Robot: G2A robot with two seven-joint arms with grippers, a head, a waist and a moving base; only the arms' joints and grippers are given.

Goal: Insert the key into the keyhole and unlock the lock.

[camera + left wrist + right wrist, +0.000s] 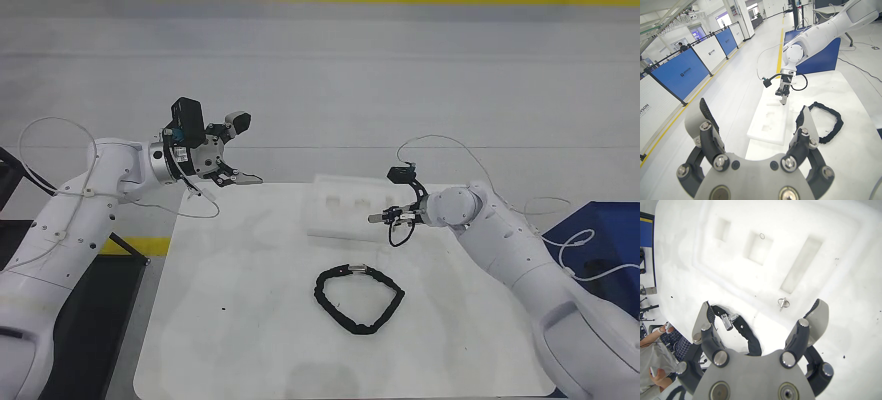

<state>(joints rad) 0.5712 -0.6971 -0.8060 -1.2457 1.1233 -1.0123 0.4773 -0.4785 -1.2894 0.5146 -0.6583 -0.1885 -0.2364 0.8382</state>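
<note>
Both fingers of the right gripper (762, 304) are spread wide, with nothing pinched. The key (783, 303), on its ring, is seen lying on the white foam tray (734, 279), just ahead of those fingers and nearer one of them. The black chain lock (358, 297) is laid on the table (230, 330), beyond the other finger. The left gripper (245, 150) is likewise spread, and tray and lock are well ahead of its fingers.
</note>
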